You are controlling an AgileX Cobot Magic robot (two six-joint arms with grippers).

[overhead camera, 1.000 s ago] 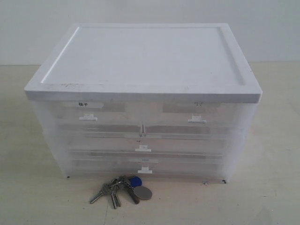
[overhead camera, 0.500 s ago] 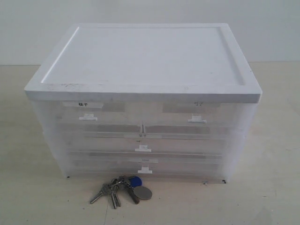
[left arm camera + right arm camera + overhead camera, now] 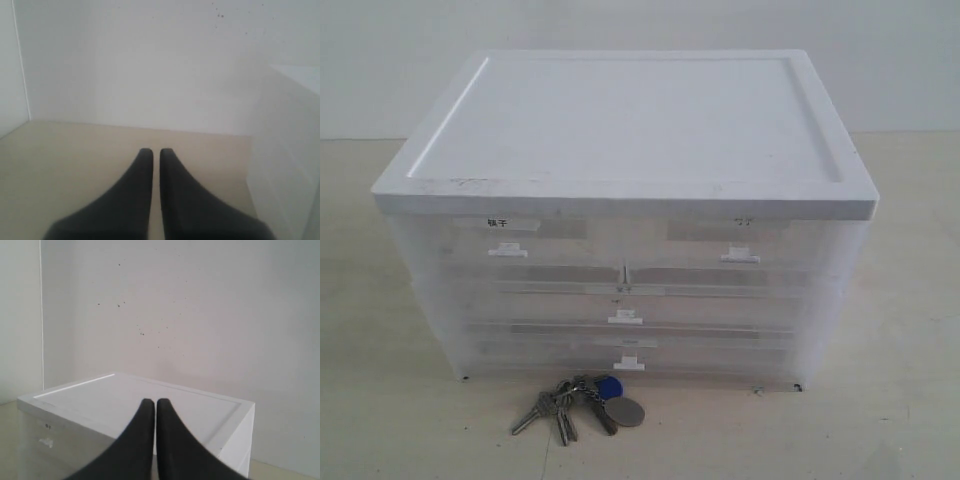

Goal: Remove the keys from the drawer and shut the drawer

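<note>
Keys (image 3: 582, 402) lay on the worktop (image 3: 880, 420) just before the drawer unit (image 3: 620, 130), blades fanned toward the left arm's side. Left end effector (image 3: 151, 152) and right end effector (image 3: 148, 402) were clenched empty, with the keys in neither wrist view, so the nearer arm could not be told.

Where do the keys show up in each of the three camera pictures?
Exterior view: the keys lie low in the middle, just in front of the drawer cabinet.
Left wrist view: not in it.
Right wrist view: not in it.
Shared landmark: the cabinet's white top, seen in the exterior and right wrist views.
</note>
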